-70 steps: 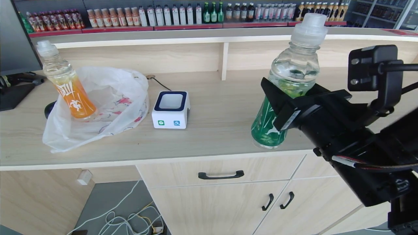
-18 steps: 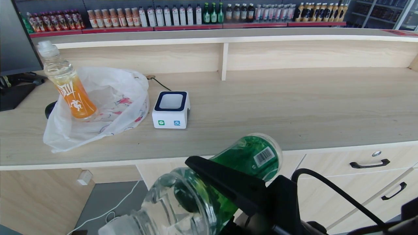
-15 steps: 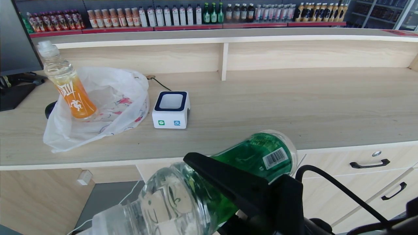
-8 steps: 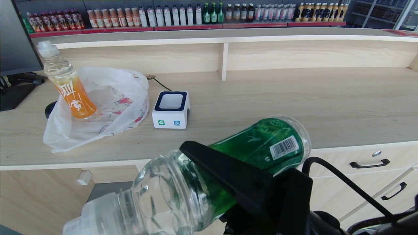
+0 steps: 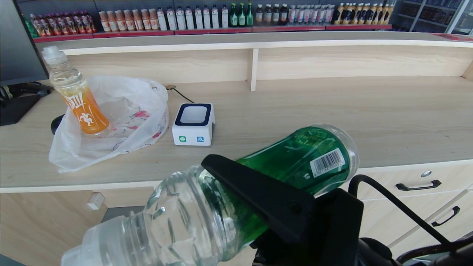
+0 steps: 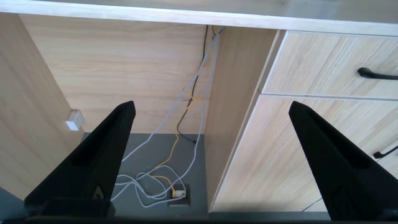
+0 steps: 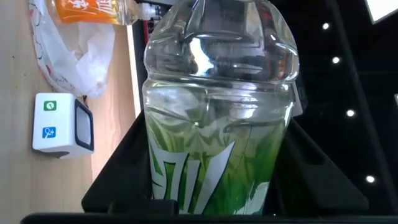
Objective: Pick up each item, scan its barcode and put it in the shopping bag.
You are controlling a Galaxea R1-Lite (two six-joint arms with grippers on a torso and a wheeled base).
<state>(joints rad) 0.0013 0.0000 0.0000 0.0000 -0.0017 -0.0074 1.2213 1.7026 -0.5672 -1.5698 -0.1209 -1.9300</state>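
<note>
My right gripper [image 5: 255, 195] is shut on a green bottle [image 5: 295, 162], held on its side raised in front of the counter edge. The clear neck and cap [image 5: 111, 240] point toward me, and the base end with the barcode [image 5: 327, 162] points toward the counter. In the right wrist view the green bottle [image 7: 214, 137] sits between the black fingers [image 7: 118, 180]. A white scanner [image 5: 193, 123] with a blue rim stands on the counter. Left of it lies the white shopping bag [image 5: 125, 122], and an orange bottle [image 5: 79, 103] stands in it. My left gripper [image 6: 208, 112] hangs open in front of the counter.
The wooden counter [image 5: 332, 111] stretches bare to the right of the scanner, with a raised back ledge and a divider [image 5: 253, 70]. A dark monitor [image 5: 18, 44] stands far left. Drawer handles [image 5: 417, 184] and floor cables [image 6: 168, 180] lie below.
The green bottle stood upright on the counter's right side in my right gripper. It is now tipped on its side, and it has moved left.
</note>
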